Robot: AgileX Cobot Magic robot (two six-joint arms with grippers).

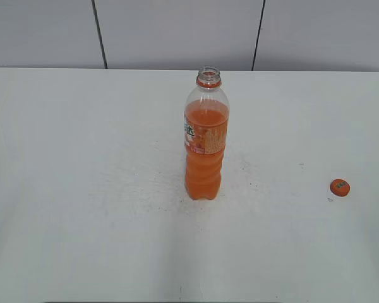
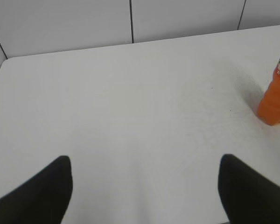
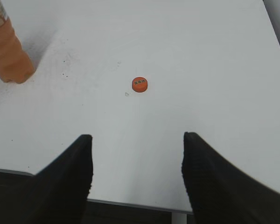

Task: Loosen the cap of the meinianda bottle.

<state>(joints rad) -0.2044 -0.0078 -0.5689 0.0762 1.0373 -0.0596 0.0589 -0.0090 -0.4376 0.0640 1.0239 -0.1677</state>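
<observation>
Two task things sit on the white desk point(image 1: 82, 189) in the exterior view: the meinianda bottle point(image 1: 206, 142) upright near the middle, its mouth open above an orange neck ring, and the cap point(image 1: 340, 187) lying well apart at its four o'clock; neither arm shows here. From the left wrist, the left claw point(image 2: 144, 186) hangs wide open and empty, the bottle's ribbed base at two o'clock; the label's writing is unreadable. From the right wrist, the right claw point(image 3: 136, 163) also gapes empty, the cap at twelve o'clock with a small dark mark on top, the bottle's base at ten o'clock.
</observation>
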